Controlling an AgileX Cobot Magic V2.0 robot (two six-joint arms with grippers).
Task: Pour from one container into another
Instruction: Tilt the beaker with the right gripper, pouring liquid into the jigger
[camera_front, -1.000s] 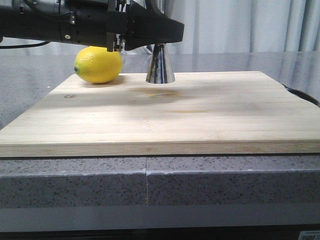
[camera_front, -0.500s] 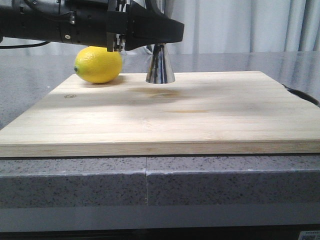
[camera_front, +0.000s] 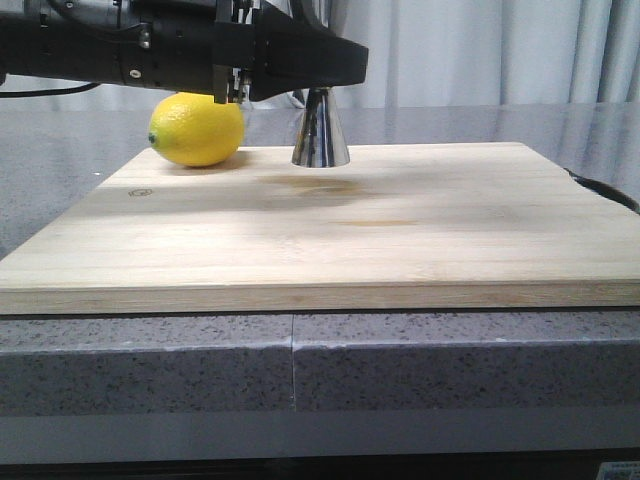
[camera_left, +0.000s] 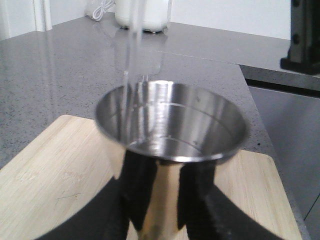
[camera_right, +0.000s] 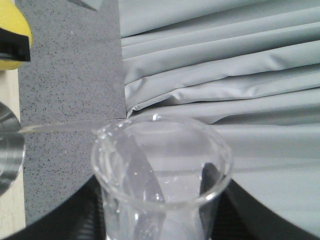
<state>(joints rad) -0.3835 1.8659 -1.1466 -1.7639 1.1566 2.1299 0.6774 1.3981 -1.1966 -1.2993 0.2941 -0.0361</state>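
The grey speckled table (camera_front: 150, 350) carries a pale wooden cutting board (camera_front: 330, 240) that fills most of the front view. Above the board's far left part a dark arm reaches in from the left, hiding the upper half of what it holds. A lemon (camera_front: 196, 130) lies at the board's far left edge, just beside the steel jigger (camera_front: 320, 132), which is held upright above the board.

In the left wrist view the left gripper (camera_left: 162, 200) is clamped on the jigger's waist, a dark finger on each side, the open upper cup facing up. A thin clear stream (camera_left: 131, 45) falls onto the near-left rim of that cup — not its middle. In the right wrist view the right gripper (camera_right: 162, 215) is closed on the glass beaker (camera_right: 162, 165), a finger pressed against each side of the glass; the beaker is tipped over with its lip towards the jigger, and the stream leaves that lip sideways. From the front the beaker is out of view.

The risk, as I judge it, is the stream's landing point: so close to the rim, a small drift or a steeper tilt would send liquid over the edge onto the board — and a fast pour could overfill the small cup.
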